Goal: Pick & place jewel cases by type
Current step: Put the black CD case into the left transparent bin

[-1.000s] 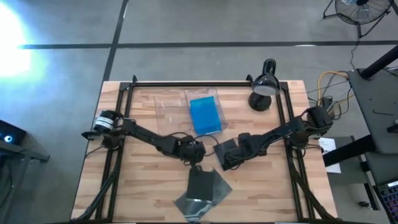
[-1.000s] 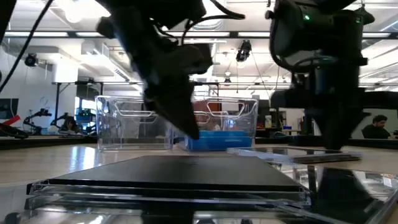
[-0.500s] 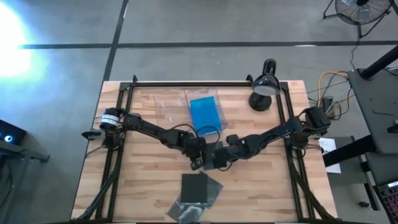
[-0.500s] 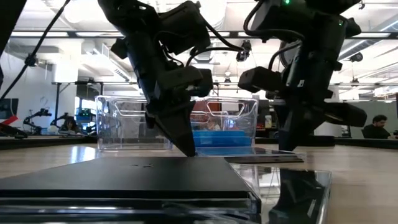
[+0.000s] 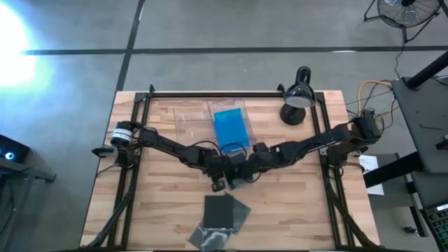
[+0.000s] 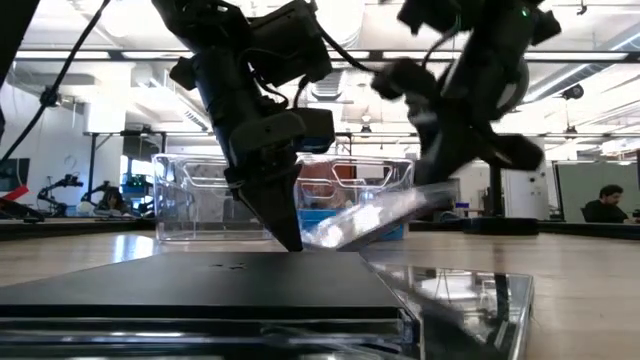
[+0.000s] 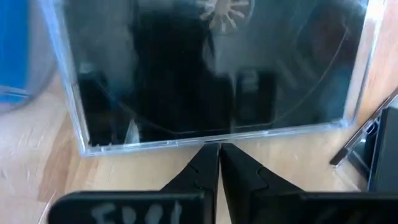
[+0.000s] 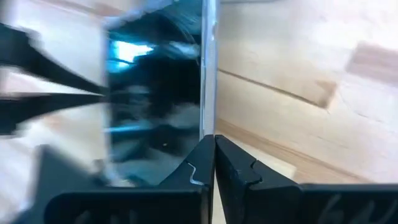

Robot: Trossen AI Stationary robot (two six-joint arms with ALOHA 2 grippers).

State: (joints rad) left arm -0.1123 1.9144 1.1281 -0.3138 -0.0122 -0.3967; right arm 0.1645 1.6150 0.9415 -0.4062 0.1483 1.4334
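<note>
Both claws meet mid-table: right claw point(image 8: 214, 140) pinches a smoky case point(image 6: 375, 218) tilted up, seen in the low and right wrist views; left claw point(image 7: 217, 149), shut and empty, touches its edge. Dark cases point(image 5: 222, 213) sit near the front edge.

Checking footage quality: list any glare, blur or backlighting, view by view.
High view: strong white glare at the upper left floor. Low view: right gripper and its dark jewel case smear with motion; arms are backlit silhouettes. Right wrist view: the case is blurred. Left wrist view: sharp, left gripper shut.
</note>
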